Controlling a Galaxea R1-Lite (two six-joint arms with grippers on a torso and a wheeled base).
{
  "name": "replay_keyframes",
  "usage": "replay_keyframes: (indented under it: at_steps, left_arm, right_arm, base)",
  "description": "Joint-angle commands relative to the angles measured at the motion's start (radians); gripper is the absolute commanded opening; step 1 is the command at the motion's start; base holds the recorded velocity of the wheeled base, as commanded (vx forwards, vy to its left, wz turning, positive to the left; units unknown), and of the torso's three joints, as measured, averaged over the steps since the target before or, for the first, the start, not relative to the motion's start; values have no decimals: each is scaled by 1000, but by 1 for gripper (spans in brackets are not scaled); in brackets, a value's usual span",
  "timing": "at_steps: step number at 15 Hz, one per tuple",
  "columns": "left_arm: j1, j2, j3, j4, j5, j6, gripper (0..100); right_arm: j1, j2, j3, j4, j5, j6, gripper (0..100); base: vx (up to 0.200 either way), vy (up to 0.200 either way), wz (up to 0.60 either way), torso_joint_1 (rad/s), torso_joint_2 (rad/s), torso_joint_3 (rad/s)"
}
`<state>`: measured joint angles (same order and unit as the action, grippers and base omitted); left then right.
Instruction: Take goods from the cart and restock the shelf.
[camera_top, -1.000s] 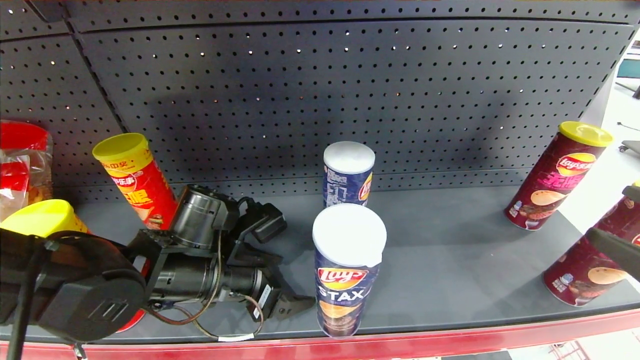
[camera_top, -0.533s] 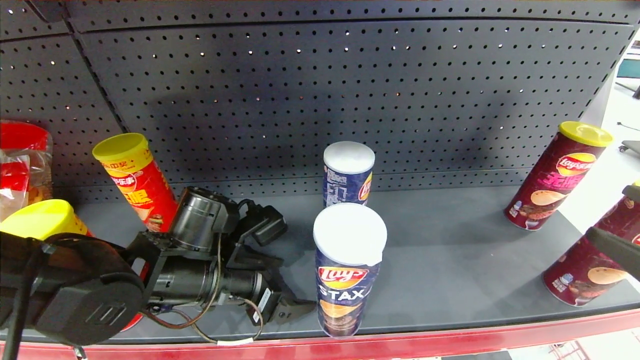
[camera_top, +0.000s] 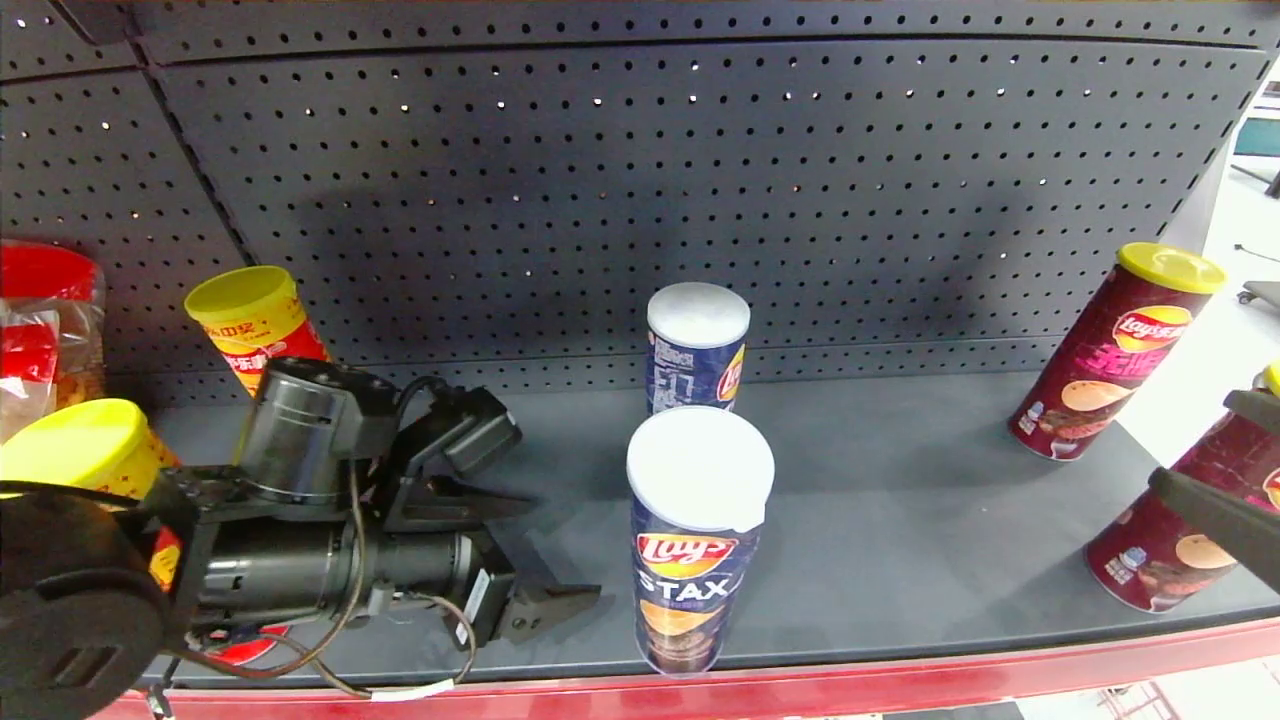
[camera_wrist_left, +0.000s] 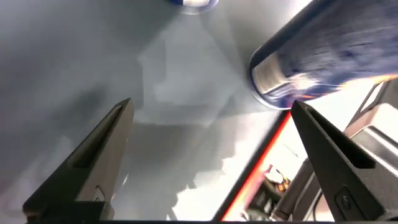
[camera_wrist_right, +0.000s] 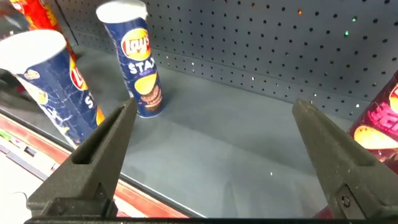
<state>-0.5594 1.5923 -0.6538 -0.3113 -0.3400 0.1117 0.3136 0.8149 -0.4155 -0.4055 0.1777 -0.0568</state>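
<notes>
Two blue chip cans with white lids stand on the grey shelf (camera_top: 900, 520), one near the front edge (camera_top: 697, 540) and one behind it (camera_top: 697, 350). My left gripper (camera_top: 560, 548) is open just left of the front can, apart from it, with nothing between its fingers. In the left wrist view the front can's base (camera_wrist_left: 323, 62) lies beyond the open left gripper (camera_wrist_left: 208, 155). My right gripper (camera_top: 1240, 460) is open at the shelf's right end, in front of a maroon can (camera_top: 1180, 540). The right wrist view shows both blue cans (camera_wrist_right: 138, 62) (camera_wrist_right: 53, 87) past the right gripper (camera_wrist_right: 211, 168).
Two red cans with yellow lids (camera_top: 255, 320) (camera_top: 80, 440) stand behind my left arm, next to a snack bag (camera_top: 40, 320). Another maroon can (camera_top: 1120, 350) stands at the back right. A pegboard (camera_top: 700, 180) backs the shelf, whose front lip is red (camera_top: 900, 680). Bare shelf lies between the blue and maroon cans.
My left gripper has drawn back to the left, away from the front blue can, which stays upright. The right gripper's fingers have shifted slightly left.
</notes>
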Motion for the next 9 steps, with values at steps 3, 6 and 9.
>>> replay_keyframes:
  at_steps: [3, 6, 9]
  left_arm:
    - [-31, -364, 99, 0, -2, 2, 100]
    - [-70, -531, 106, 12, -5, 2, 100]
    - [-74, -862, 148, 241, 12, 0, 100]
  right_arm:
    - [-5, -6, 14, 82, -10, -8, 100]
    - [-36, -19, 15, 129, -41, -35, 100]
    - [-134, -20, 29, 136, -50, -48, 100]
  base:
    - [0, 0, 0, 0, 0, 0]
    - [0, 0, 0, 0, 0, 0]
    - [0, 0, 0, 0, 0, 0]
